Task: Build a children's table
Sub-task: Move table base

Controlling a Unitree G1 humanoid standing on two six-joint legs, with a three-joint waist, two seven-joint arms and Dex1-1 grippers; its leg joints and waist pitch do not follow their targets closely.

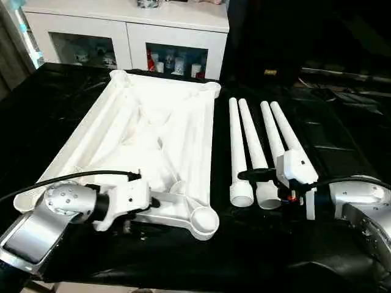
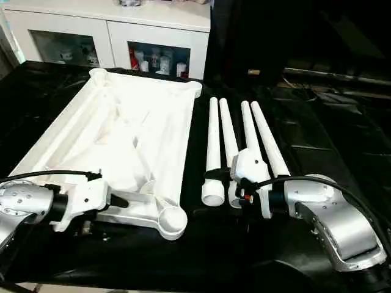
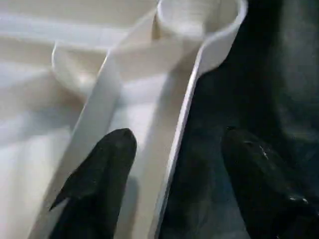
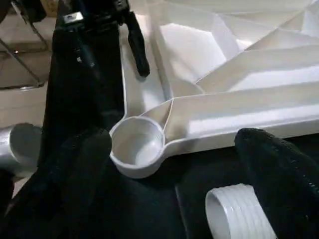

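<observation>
On the black table [image 1: 49,110], tabletop upside down, four legs loose beside it.

Left pincer [image 3: 174,169] straddles the tabletop's [image 1: 153,128] near rim, one black finger [image 3: 99,179] inside, the other outside, jaws apart and not yet pinching. Right pincer [image 4: 169,184] hangs wide open over the threaded end of a leg [image 4: 239,214], just short of the corner socket [image 4: 137,147]. Judged risk: the thin rim could slip from a shallow pinch, or a nudged leg could roll away. White ribbed underside faces up.
</observation>
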